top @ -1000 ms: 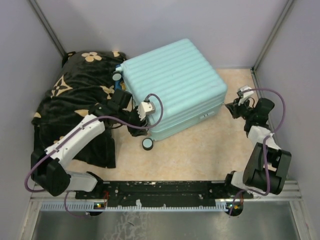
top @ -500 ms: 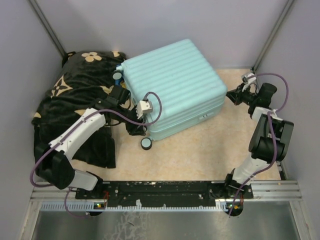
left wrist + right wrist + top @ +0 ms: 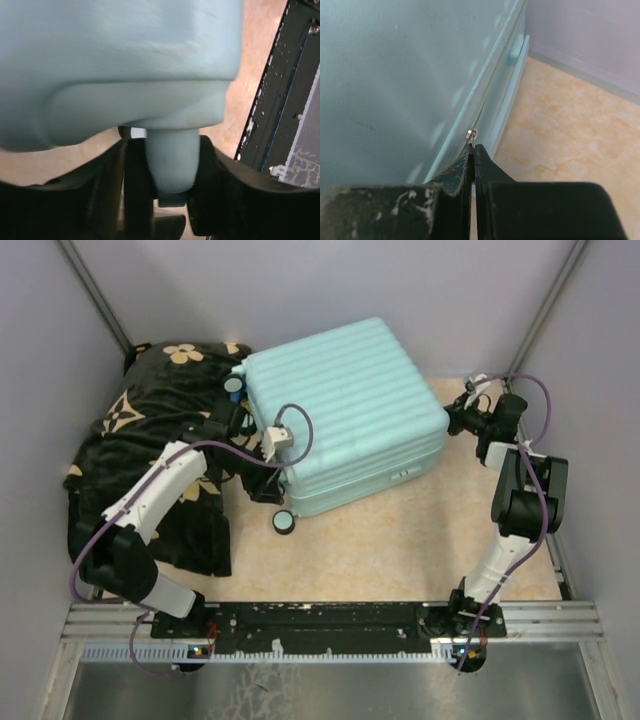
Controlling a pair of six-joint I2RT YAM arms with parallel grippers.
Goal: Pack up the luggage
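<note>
The luggage (image 3: 340, 405), a pale mint-blue ribbed hard-shell suitcase, lies closed on the floor. My left gripper (image 3: 263, 488) is at its near left corner. In the left wrist view the gripper (image 3: 170, 186) is open around a mint wheel leg (image 3: 172, 160) under the shell (image 3: 115, 60). My right gripper (image 3: 453, 420) is at the suitcase's right side. In the right wrist view the gripper (image 3: 473, 148) is shut, with the small metal zip pull (image 3: 471, 134) at its tips on the zip seam of the shell (image 3: 395, 75).
A black blanket with tan flowers (image 3: 150, 430) lies in a heap left of the suitcase, under my left arm. A loose-looking wheel (image 3: 284, 523) sits at the near corner. Grey walls enclose three sides. The black rail (image 3: 320, 618) runs along the near edge.
My right gripper has moved back and left to the suitcase's right side. My left arm has swung farther back, and the suitcase's near corner has shifted left and back with it.
</note>
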